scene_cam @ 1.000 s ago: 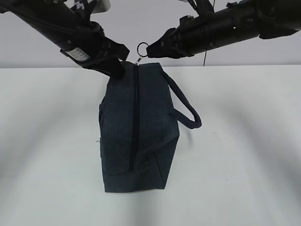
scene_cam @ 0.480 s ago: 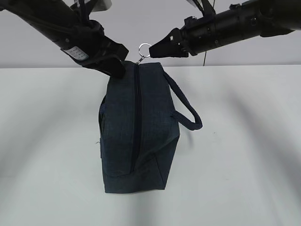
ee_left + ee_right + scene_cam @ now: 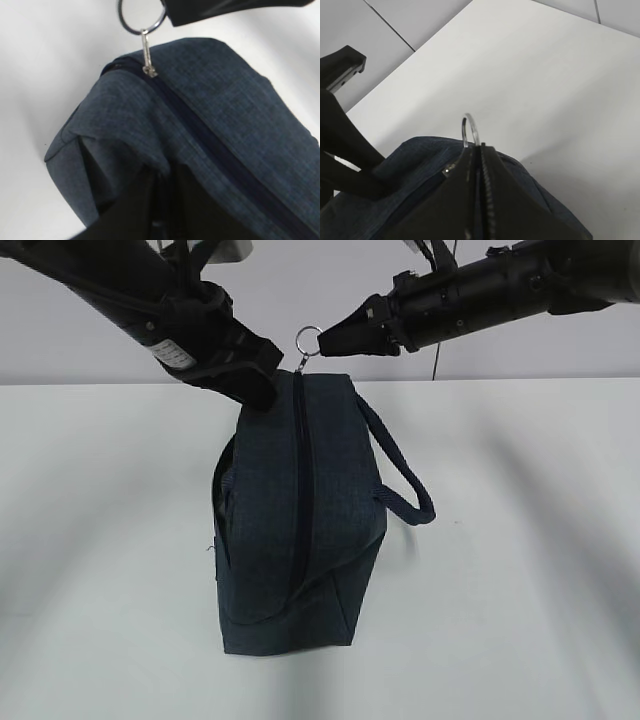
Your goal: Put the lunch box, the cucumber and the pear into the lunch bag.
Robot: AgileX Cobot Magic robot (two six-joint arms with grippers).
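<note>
Standing mid-bench toward the back edge: the navy lunch bag (image 3: 300, 520), zipper (image 3: 296, 490) shut along its top. Right hand (image 3: 335, 340) pinched closed on the silver ring pull (image 3: 308, 339) at the far end; left hand (image 3: 255, 375) clamped on fabric beside it. Broad bare bench (image 3: 520, 570) on both sides and in front.

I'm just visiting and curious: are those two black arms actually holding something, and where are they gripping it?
Yes. The right gripper pinches the silver ring pull of the lunch bag zipper. The left gripper clamps the bag's fabric at its far top corner.
</note>
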